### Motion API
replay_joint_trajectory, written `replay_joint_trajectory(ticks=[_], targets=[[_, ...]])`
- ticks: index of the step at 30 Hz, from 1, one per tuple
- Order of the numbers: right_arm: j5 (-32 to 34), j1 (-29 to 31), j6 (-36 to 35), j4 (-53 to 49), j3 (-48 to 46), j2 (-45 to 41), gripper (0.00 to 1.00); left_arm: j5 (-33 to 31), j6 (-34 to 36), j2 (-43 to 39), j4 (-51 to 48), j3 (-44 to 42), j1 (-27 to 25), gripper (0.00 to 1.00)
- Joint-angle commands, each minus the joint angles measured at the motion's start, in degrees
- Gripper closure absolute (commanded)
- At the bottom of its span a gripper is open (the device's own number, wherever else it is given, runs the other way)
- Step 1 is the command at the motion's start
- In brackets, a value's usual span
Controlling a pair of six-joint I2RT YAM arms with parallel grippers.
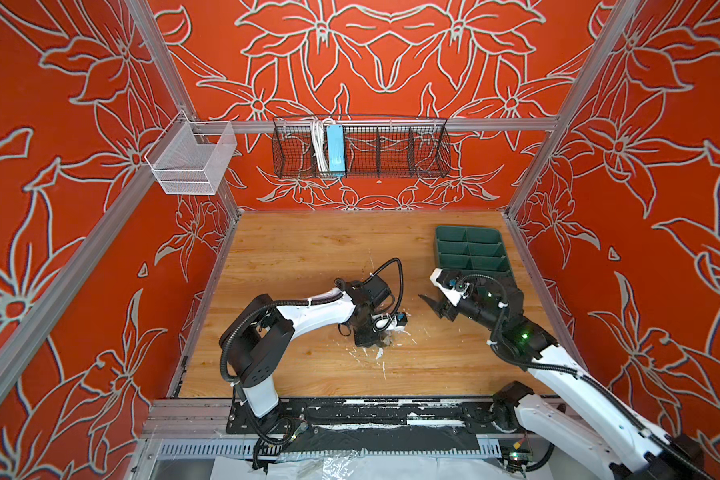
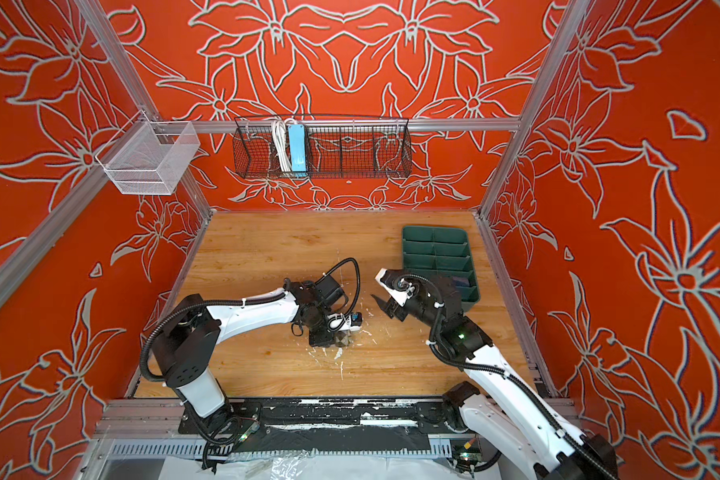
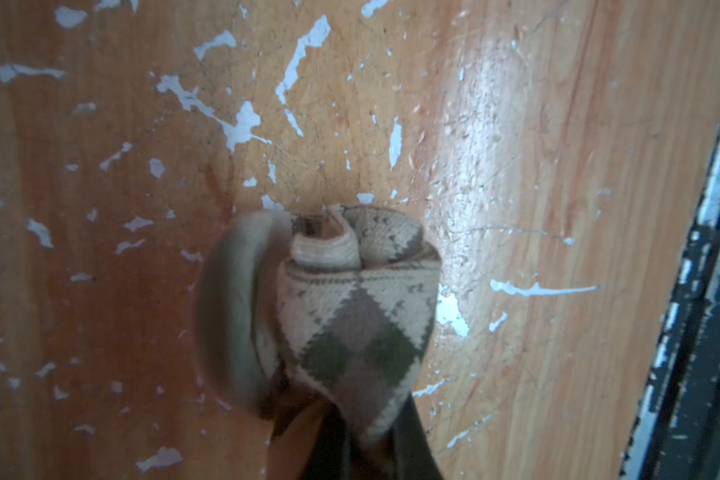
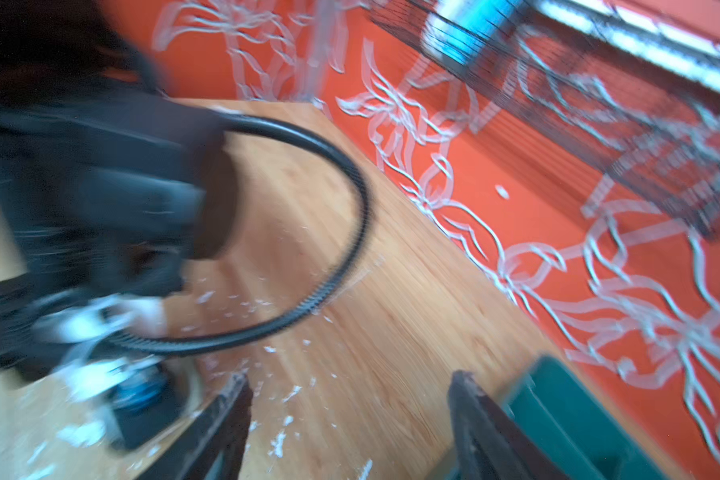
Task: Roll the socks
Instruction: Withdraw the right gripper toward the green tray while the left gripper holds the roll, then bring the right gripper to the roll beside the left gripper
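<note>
Clamping the rolled beige sock with olive-brown argyle diamonds (image 3: 358,316) in the left claw (image 3: 352,432), low at the scuffed wooden counter (image 1: 308,257), well left of the dark green compartment tray (image 1: 465,243). Holding the right claw (image 4: 350,384) released and empty, just beside that tray. Perhaps a purple sock (image 2: 459,282) inside it, too dim to swear. Could spring unrolled if let go now: loose cuff flap not tucked in.

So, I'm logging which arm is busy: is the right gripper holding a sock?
No: in its wrist view the right gripper stands open, with only wooden table showing between its jaws.
</note>
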Motion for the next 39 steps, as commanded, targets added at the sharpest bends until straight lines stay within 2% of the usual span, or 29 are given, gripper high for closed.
replay_joint_trajectory(ticks=[1,4,6,9,11,14,18,23,27,31,33,35,39], targets=[[-4.3,6.5,-12.3,-12.7,2.2,0.1,0.27,4.7,-0.6,7.0,-9.5,1.9,1.3,0.99],[8.1,16.6,-22.1,-22.0,2.5,2.9,0.27,5.7,-1.0,10.4,-12.0,5.3,2.4,0.98],[13.2,21.4,-24.2,-24.2,2.0,4.9,0.27,6.0,-1.2,11.8,-12.9,6.8,3.0,0.98],[16.4,26.8,-23.8,-20.4,-0.6,6.4,0.27,6.4,-1.6,13.2,-13.8,8.4,3.6,0.97],[18.4,29.3,-23.8,-13.4,-3.8,7.4,0.27,6.8,-1.6,13.7,-14.3,9.0,3.7,0.97],[21.0,30.8,-23.7,-2.0,-7.3,11.4,0.28,6.9,-1.6,14.3,-14.8,9.5,3.8,0.96],[25.0,31.1,-24.5,9.7,-8.3,20.8,0.30,7.0,-1.7,14.9,-15.2,10.2,3.8,0.96],[31.8,31.1,-24.8,16.9,-5.2,33.0,0.32,7.1,-1.6,15.2,-15.6,10.7,3.9,0.95],[33.3,30.8,-24.6,22.4,-4.6,39.4,0.35,7.4,-1.6,15.2,-15.9,11.0,3.9,0.95],[33.1,30.8,-23.4,22.9,-3.6,43.0,0.47,7.1,-1.6,14.9,-16.0,11.2,3.9,0.94],[32.1,30.8,-22.6,20.4,-3.1,43.5,0.60,6.6,-1.6,14.2,-15.6,11.1,3.9,0.92],[31.2,30.8,-21.7,17.4,-2.6,43.5,0.77,6.0,-1.6,12.8,-14.8,10.5,3.9,0.89],[29.5,30.9,-19.5,8.4,-0.1,43.5,1.00,3.4,-1.9,8.5,-12.1,8.9,3.9,0.83]])
